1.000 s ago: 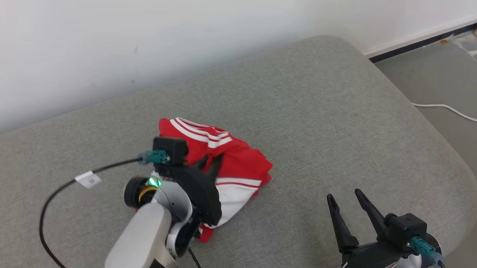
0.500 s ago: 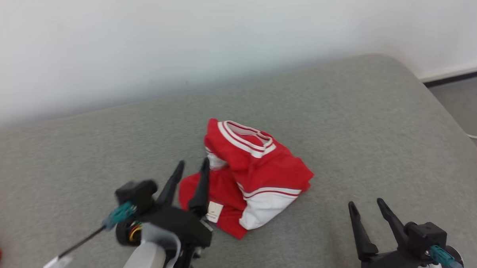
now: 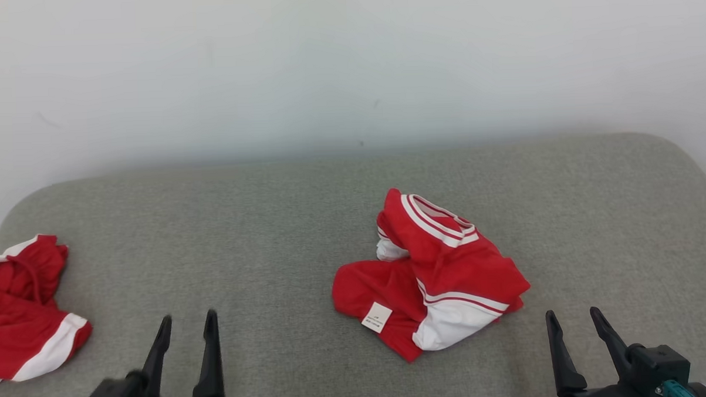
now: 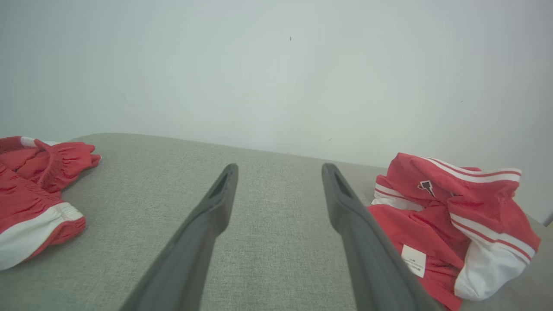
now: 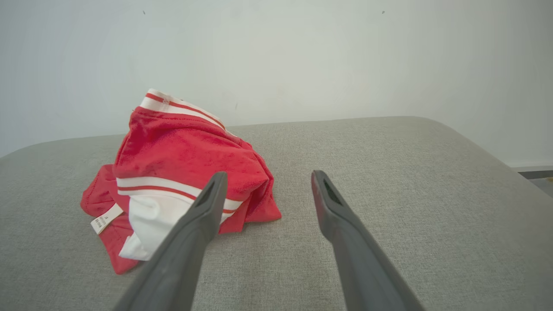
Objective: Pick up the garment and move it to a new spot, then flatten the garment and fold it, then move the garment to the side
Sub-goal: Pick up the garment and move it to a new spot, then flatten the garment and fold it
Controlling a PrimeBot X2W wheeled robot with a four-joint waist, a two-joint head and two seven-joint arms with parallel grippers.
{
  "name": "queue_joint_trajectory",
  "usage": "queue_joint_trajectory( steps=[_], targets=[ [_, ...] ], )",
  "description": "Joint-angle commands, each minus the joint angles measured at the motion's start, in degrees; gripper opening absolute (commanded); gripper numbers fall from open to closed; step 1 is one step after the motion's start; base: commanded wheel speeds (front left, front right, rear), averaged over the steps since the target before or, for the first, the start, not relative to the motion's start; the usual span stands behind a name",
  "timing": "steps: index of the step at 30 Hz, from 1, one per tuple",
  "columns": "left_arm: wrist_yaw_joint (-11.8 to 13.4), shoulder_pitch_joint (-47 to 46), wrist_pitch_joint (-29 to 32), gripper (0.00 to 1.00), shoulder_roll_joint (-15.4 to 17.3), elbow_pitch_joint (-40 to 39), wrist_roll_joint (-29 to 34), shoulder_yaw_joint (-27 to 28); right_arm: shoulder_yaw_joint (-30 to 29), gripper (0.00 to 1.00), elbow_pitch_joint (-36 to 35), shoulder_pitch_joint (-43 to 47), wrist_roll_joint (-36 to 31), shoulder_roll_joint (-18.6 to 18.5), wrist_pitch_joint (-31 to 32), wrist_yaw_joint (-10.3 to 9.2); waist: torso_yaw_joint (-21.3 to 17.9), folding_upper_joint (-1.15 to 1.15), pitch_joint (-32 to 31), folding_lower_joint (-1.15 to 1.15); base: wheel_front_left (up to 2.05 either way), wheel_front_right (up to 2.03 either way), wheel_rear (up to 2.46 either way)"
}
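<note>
While left hand (image 3: 188, 316) and right hand (image 3: 572, 312) gape empty, garment (image 3: 443, 266) crumpled on cushion (image 3: 272, 225), nearer right hand, second garment (image 3: 16, 310) well to its left.

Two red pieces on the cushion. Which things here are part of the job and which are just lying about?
Job:
garment, crumpled mid-cushion
left gripper, open
right gripper, open
cushion under it

Lying about:
second red garment, at the cushion's left edge
wall behind
</note>
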Motion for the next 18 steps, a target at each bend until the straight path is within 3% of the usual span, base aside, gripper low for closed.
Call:
queue_joint_trajectory(
  steps=[1,11,18],
  targets=[
    [-0.29,1.50,-0.16,1.00,0.03,-0.21,0.53,0.31,-0.16,1.00,-0.06,0.70,-0.34,-0.06,-0.06,-0.10,1.80,0.00,-1.51,0.00,0.00,0.00,0.00],
    [-5.30,10.69,-0.19,1.00,-2.51,-1.72,6.99,7.71,-1.85,1.00,-0.60,4.18,-0.97,-0.06,0.34,-0.10,3.12,0.00,-3.04,0.00,0.00,0.00,0.00],
    [-6.91,12.26,-0.19,1.00,-4.48,-1.82,9.47,11.07,-1.72,1.00,-0.74,5.07,-0.40,-0.06,0.87,-0.11,2.67,0.00,-3.04,0.00,0.00,0.00,0.00]
  ],
)
